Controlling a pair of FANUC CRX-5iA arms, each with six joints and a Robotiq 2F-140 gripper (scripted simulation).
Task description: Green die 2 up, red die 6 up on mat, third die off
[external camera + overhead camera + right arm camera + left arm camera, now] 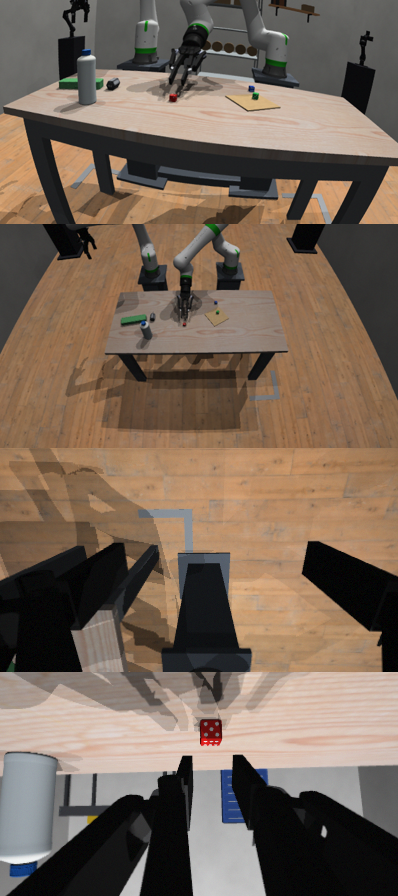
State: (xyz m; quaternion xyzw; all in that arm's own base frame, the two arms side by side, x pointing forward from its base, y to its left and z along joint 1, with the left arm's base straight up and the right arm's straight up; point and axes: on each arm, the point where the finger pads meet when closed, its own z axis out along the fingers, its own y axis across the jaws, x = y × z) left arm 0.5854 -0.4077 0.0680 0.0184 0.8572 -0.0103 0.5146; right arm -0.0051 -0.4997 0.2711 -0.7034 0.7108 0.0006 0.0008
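Note:
The red die (pixel 184 324) (pixel 173 98) (pixel 210 730) sits on the table, off the mat. In the left wrist view one face shows 5; its thin bright top strip is too oblique to read. The left gripper (pixel 184 318) (pixel 176 83) (pixel 212 758) is partly open and empty, tilted, a little behind and above this die. The green die (pixel 217 312) (pixel 255 96) lies on the tan mat (pixel 215 321) (pixel 249 106), near its back corner; its numbers are too small to read. The blue die (pixel 216 302) (pixel 251 88) lies behind the mat, off it. The right gripper (pixel 92 252) (pixel 215 543) is wide open, empty, beyond the table.
A grey bottle (pixel 147 331) (pixel 87 81) (pixel 27 804) with a blue cap stands upright at the left front of the table. A green block (pixel 134 320) (pixel 66 84) and a dark prism-shaped thing (pixel 152 317) (pixel 112 84) lie behind it.

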